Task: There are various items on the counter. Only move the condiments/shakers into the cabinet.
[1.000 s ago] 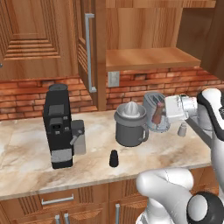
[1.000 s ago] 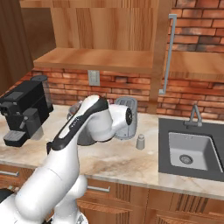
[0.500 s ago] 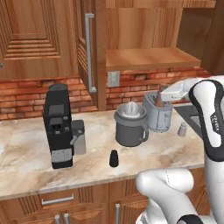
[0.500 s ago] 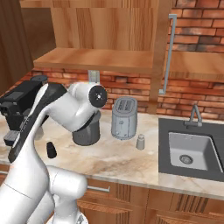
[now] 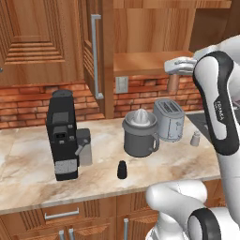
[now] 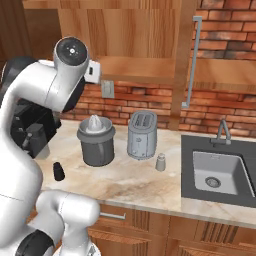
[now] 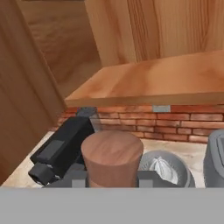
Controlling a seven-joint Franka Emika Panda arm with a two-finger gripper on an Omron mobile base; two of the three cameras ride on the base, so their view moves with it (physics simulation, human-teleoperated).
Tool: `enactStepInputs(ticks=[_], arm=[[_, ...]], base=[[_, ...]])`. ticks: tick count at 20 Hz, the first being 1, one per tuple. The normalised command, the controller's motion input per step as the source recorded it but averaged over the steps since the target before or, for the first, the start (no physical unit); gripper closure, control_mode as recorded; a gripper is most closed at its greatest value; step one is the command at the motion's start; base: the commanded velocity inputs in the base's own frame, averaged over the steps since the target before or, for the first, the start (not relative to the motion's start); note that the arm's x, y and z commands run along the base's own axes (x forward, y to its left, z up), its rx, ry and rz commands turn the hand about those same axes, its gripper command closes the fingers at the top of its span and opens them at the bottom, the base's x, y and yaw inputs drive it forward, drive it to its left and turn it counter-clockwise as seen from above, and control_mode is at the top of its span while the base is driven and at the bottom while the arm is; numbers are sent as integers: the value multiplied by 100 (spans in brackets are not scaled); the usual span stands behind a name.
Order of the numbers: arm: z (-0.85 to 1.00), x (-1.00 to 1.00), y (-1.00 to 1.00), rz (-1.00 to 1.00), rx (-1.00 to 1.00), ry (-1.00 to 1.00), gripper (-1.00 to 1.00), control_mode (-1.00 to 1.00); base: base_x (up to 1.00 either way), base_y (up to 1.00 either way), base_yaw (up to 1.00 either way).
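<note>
Hand view: jaws clamped on brown shaker [image 7: 112, 158], just below shelf [image 7: 166, 81] edge. Lift it clear of the lip, keep it upright, then push inward.

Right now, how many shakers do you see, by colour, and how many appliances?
Black shaker: 1
Brown wood shaker: 1
Pale grey shaker: 1
Appliances, namely coffee machine, juicer, toaster: 3
Total: 6

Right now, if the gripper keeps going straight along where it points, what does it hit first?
The gripper, shut on the brown wood shaker, points at the cabinet shelf. The shelf's front edge looks likely to be met first, or its bare top if it clears; depth is unclear.
</note>
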Motion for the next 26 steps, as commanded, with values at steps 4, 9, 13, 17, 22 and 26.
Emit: enactStepInputs(ticks=[4, 9, 13, 17, 22, 26], arm=[[28, 0, 4, -2, -20, -9, 100, -100], [0, -12, 0, 0, -38, -52, 100, -100], [0, 0, 0, 0, -14, -27, 100, -100], [0, 0, -2, -1, 4, -17, 100, -100], [0, 10, -29, -7, 18, -11, 100, -100], [0, 27, -20, -4, 6, -1, 100, -100]], base=[[0, 0, 0], [0, 0, 0], [0, 0, 0], [0, 0, 0], [0, 0, 0], [0, 0, 0]])
